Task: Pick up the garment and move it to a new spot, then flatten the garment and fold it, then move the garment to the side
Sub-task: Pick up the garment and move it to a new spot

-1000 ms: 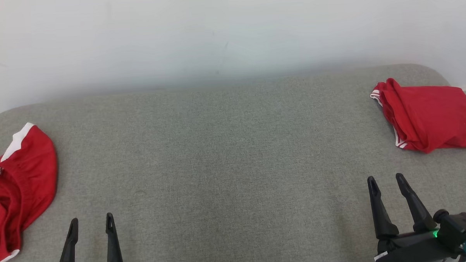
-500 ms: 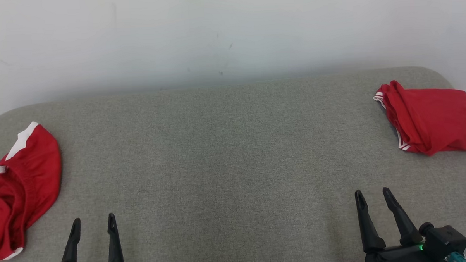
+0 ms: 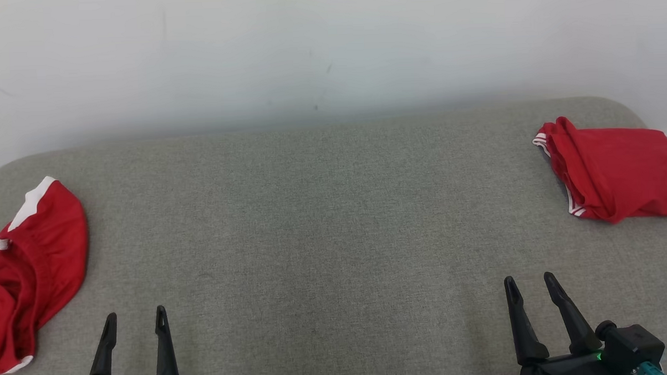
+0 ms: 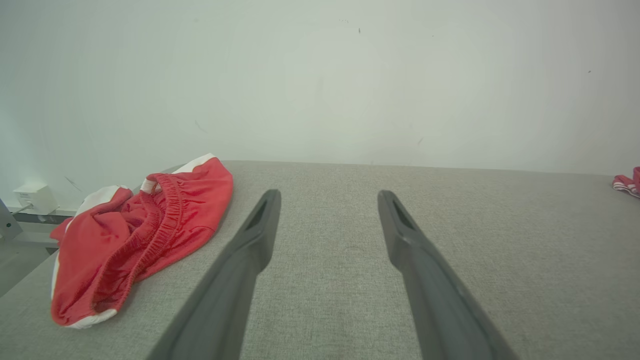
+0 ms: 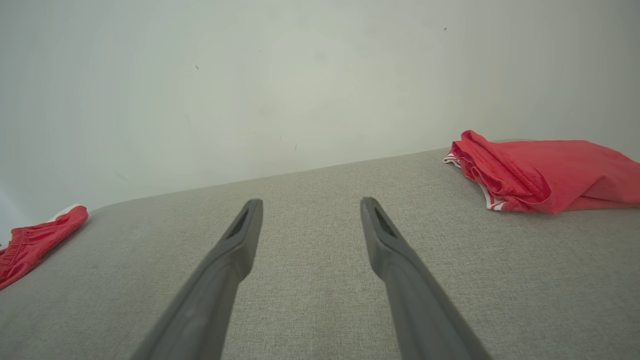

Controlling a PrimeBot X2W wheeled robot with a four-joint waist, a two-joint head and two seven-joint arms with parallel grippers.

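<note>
folded red garment (image 3: 616,169) lay at the far right edge, which I judged done and set aside | crumpled red garment (image 3: 34,270) sat at the left edge, unflattened, all steps left | left gripper (image 3: 136,314) and right gripper (image 3: 528,278) both stood spread wide, holding nothing, touching neither | grey table (image 3: 323,221): I saw nothing blocking
</note>
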